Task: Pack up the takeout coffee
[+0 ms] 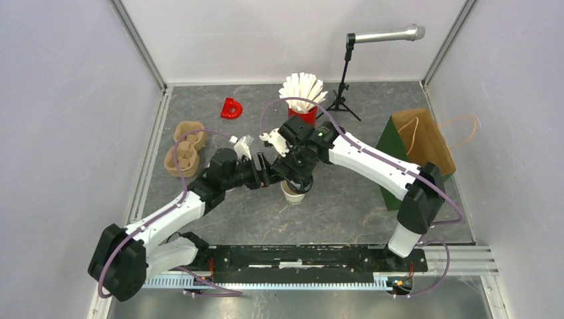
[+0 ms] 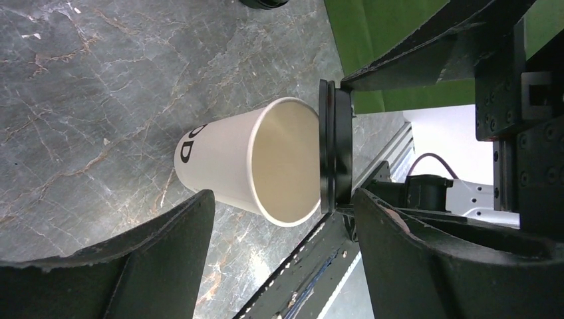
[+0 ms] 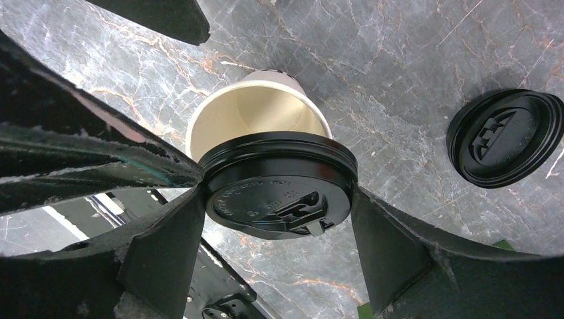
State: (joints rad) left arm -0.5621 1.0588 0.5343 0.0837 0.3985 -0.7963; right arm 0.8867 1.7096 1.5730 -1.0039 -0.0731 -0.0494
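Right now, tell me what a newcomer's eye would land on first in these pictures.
At the centre, the right jaws clamp a black lid at the open mouth of a white cup, with the left jaws open close by. A second lid lies flat on the table beside it. At the back a red cup bristling with white sticks stands out, with a green-and-brown bag at the right.

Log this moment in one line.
right fingers: holding lid | lid: over open cup, unseated | left fingers: open near cup | spare lid: on table
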